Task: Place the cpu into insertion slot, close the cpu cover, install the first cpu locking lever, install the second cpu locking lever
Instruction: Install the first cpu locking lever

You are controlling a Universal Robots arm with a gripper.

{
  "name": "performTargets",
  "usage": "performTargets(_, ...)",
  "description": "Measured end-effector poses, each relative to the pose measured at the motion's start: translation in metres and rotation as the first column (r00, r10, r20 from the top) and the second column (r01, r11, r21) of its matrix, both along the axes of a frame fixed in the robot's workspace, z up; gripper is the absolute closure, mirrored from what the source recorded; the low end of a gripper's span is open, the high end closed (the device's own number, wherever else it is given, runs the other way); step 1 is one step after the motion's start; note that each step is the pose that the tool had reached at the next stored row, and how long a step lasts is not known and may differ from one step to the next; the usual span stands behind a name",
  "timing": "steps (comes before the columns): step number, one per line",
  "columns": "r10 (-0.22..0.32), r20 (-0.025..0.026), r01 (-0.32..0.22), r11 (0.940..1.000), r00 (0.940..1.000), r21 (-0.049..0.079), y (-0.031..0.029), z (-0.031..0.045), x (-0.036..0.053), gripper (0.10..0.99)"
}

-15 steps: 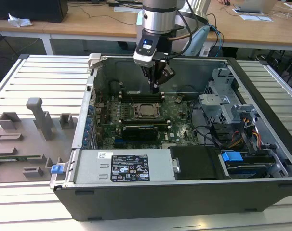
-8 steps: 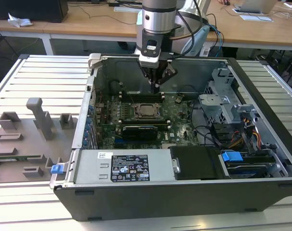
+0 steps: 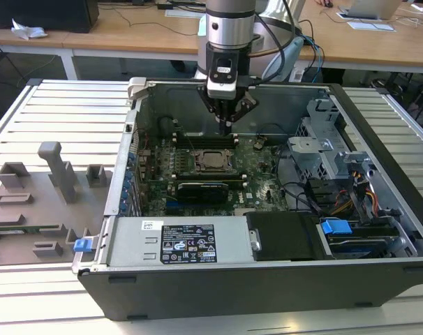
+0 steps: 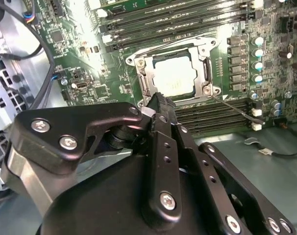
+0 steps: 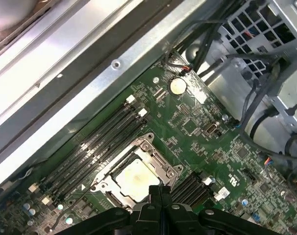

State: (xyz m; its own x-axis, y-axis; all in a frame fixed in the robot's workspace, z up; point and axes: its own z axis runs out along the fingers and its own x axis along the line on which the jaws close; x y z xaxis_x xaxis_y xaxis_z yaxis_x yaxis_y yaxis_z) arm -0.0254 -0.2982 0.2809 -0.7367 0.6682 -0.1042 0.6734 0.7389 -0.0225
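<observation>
One black gripper (image 3: 227, 124) hangs at upper centre of the exterior view, fingers pinched together on nothing, above the green motherboard (image 3: 260, 174) in an open grey steel case (image 3: 379, 125); the cpu (image 3: 213, 159) is a pale square just below it. Second wrist view: glossy silver-grey cpu (image 4: 174, 78) flat in the dark insertion slot (image 4: 144, 84), thin metal cpu cover (image 4: 203, 63) framing it, a wire lever (image 4: 236, 110) slanting over ribbed black memory slots (image 4: 212, 115). First wrist view: same flat cpu (image 5: 134, 175), matte gripper (image 5: 160, 190) tips meeting just beside the cpu cover (image 5: 151, 147) rim.
</observation>
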Motion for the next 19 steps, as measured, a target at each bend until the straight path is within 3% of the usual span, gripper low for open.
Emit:
performTargets(9, 0.094, 0.0, -0.094, 0.9956, 0.9956, 0.0, 0.0, 0.0, 0.0, 0.98)
performTargets(19, 0.208, 0.0001, -0.208, 0.9781, 0.9781, 0.001, 0.0, 0.0, 0.0, 0.98)
